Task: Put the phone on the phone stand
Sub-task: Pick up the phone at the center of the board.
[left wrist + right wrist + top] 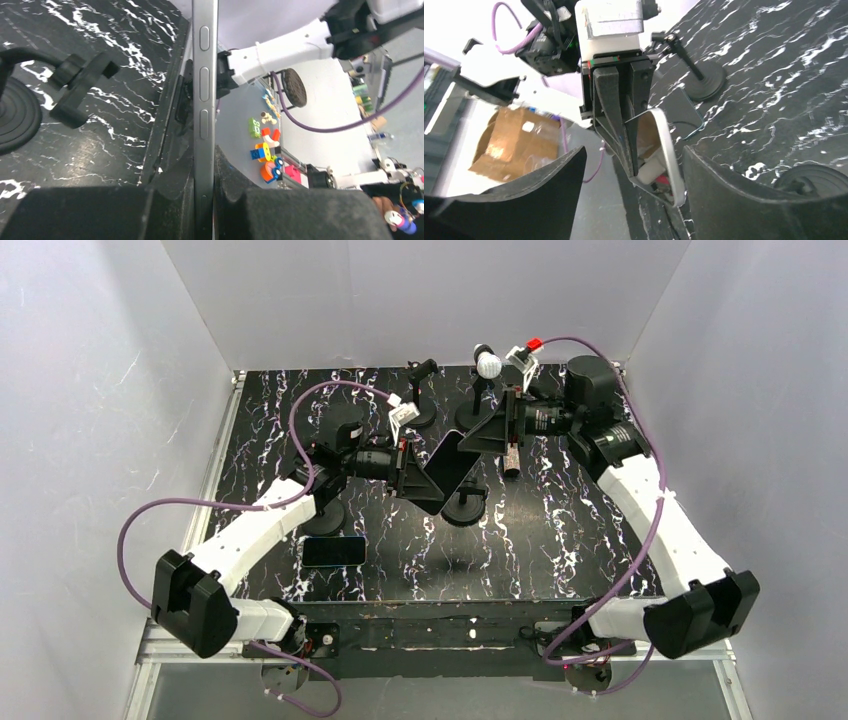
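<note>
A second phone [334, 551] lies flat on the tabletop [560, 540], near and to the left. Farther in, the left gripper [204, 180] has its fingers [100, 215] squeezed tight on the phone [204, 75], one on each flat side. The phone hangs tilted in the air, high above the table. The right gripper [634, 165] has its fingers [749, 200] wide apart around the phone's other end, not squeezing it.

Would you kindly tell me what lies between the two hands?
The phone, clamped in the left hand, its far end between the right hand's open fingers; the right wrist view shows it best.
</note>
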{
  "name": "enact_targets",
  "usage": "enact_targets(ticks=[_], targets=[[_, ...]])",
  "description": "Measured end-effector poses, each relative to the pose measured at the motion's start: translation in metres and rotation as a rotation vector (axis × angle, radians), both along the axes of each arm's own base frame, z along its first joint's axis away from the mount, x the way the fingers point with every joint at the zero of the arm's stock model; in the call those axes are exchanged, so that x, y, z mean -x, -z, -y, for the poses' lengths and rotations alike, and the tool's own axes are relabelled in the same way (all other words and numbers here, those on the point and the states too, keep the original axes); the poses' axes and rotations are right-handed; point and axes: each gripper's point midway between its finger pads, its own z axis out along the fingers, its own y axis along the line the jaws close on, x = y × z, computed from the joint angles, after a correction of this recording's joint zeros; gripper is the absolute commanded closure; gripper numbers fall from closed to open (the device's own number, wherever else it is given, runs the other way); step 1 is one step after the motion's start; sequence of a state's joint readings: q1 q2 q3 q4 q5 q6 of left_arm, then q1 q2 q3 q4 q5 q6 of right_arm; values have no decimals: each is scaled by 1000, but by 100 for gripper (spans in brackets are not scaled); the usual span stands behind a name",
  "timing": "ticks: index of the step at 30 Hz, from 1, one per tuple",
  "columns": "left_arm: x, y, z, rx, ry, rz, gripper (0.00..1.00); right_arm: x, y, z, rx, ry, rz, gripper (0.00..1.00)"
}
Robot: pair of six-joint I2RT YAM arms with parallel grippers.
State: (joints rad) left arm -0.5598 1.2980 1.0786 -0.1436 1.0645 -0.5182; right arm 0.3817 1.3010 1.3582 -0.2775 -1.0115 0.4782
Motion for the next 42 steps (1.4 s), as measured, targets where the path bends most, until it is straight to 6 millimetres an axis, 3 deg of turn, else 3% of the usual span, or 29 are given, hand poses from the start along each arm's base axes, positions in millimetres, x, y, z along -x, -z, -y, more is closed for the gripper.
enact_targets(ticks=[7,12,18,22,25,27,42], targets=[[-14,9,-5,3,-159,59,100,-11,-16,11,-12,197,50,15],[-16,-13,-11,90,-237,152,100,-13,-13,12,-42,216,23,14],[-17,-31,-12,176,-270,195,100,-11,-7,-1,-109,116,-64,17],[-18,-37,-10,201,-269,202,100,-8,-9,-7,-136,60,-91,27],[-19,-39,-9,211,-269,204,100,-2,-16,-12,-159,13,-84,48],[-19,-39,-9,212,-268,201,100,1,-19,-15,-171,-14,-84,56],[-19,-36,-7,211,-251,192,100,-1,-26,-26,-215,-95,-135,60]])
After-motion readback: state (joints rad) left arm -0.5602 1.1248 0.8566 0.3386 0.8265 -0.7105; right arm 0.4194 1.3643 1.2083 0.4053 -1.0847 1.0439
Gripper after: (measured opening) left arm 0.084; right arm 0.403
